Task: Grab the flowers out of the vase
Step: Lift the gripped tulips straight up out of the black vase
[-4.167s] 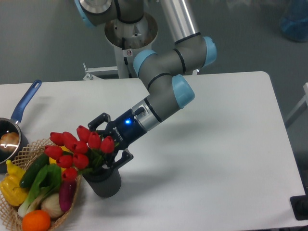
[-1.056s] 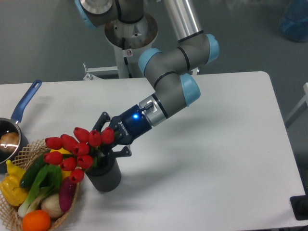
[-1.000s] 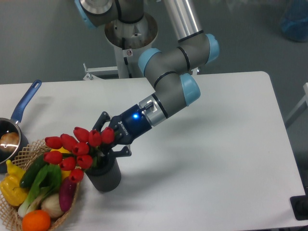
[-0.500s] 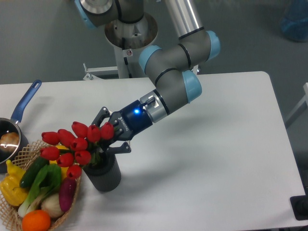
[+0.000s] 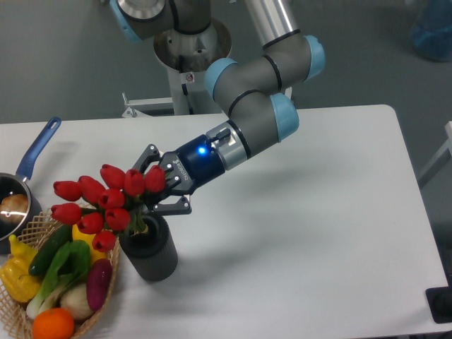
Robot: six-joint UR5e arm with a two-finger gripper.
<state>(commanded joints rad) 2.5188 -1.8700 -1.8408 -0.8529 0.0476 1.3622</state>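
The white table [image 5: 318, 212] carries everything, and the grey and blue arm [image 5: 254, 106] reaches down over it from the rear toward the left front. Next in size, a wicker basket [image 5: 28, 233] of vegetables sits at the left front edge, with a steel pot [image 5: 10, 205] and its blue handle behind it. The dark ribbed vase [image 5: 150, 253] stands upright just right of the basket, close to touching it. The flowers [image 5: 99, 201] lean out to the left above the vase mouth, their stems running down into it, so the bunch is not yet clear of the vase. The gripper [image 5: 157, 192] sits at the stems just above the rim, its fingers drawn in around the bunch; it appears to have hold of the stems, though the blooms hide the actual contact. The step in hand looks like the lift-out. To do it well, the pull should probably follow the line of the stems, straight up out of the mouth, slowly enough that the vase neither rises nor tips toward the basket, with the grip kept firm so no stem slips loose.
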